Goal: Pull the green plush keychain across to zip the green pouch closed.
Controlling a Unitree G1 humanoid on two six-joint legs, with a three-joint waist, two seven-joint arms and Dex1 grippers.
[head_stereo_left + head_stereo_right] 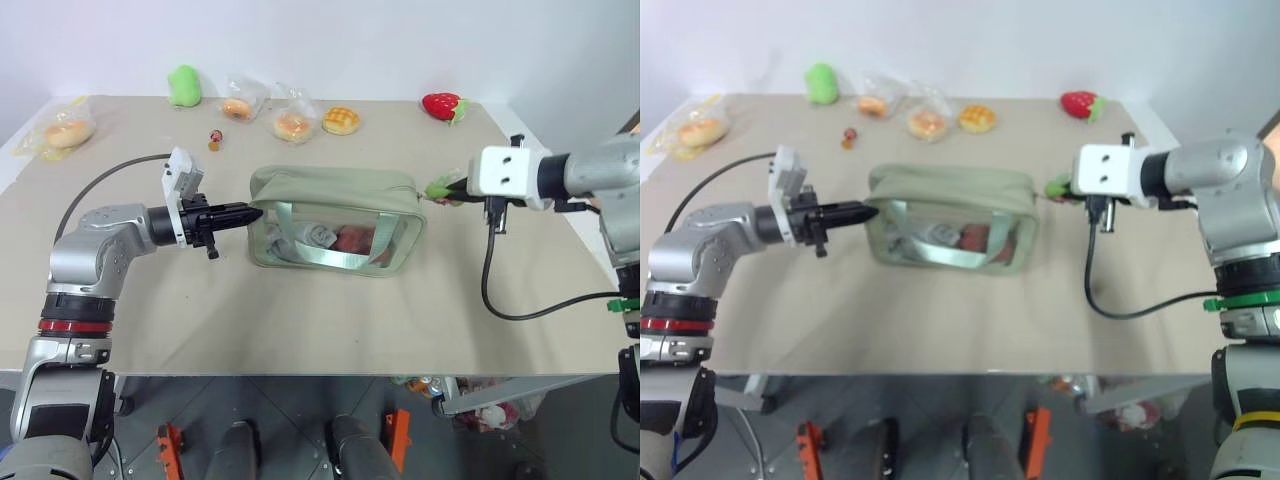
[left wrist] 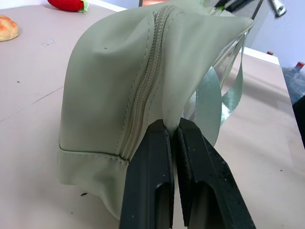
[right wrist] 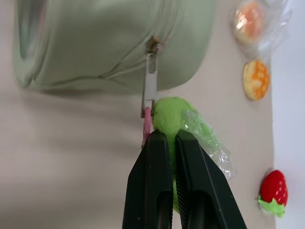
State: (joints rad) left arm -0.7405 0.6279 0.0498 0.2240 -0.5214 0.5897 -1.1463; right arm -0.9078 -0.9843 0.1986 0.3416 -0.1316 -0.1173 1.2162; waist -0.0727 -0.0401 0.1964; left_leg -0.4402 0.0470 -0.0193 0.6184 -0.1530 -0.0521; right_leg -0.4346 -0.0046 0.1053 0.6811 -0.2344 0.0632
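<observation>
The left gripper [image 1: 252,212] pinches the left end of the soft, pale green fabric pouch [image 1: 330,190] in the table's middle. At its right end, the right gripper [image 1: 452,188] squeezes the squishy, light green plush keychain [image 1: 437,187]. Grab it near the ring.

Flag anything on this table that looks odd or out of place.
Nothing is spilled or damaged. The one oddity is crinkled clear plastic still wrapped on the green plush keychain, beside the right gripper shut on it. The left gripper pinches the green pouch by its end.
</observation>
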